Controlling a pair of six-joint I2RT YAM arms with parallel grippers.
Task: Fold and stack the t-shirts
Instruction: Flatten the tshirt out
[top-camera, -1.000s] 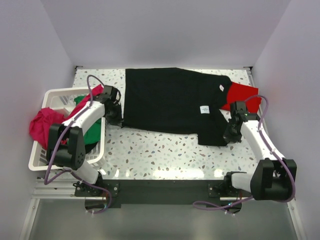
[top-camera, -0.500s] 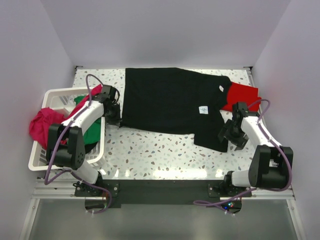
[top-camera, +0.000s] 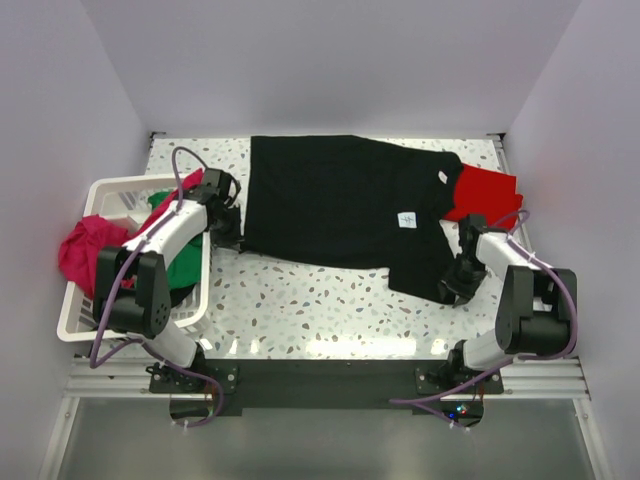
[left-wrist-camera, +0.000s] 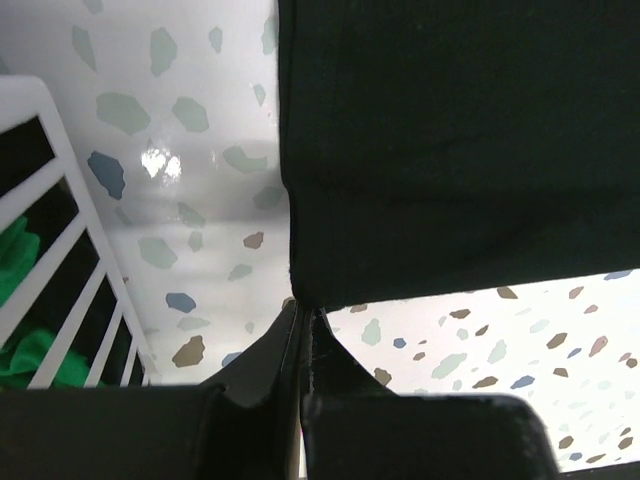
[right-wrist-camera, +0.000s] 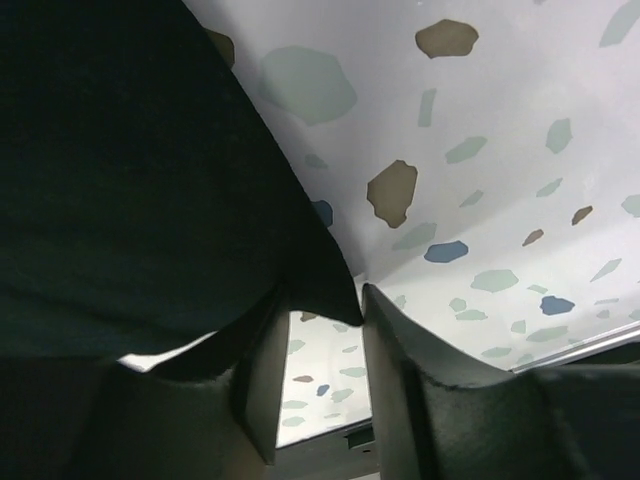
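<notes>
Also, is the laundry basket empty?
No, a green shirt lies inside the basket and a pink one hangs over its edge.

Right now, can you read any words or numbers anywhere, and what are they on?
On the black shirt, a white label: it has a dark mark, too small to read.
At its collar, a white tag: too small to read.
No other words, numbers or signs show in any view.
</notes>
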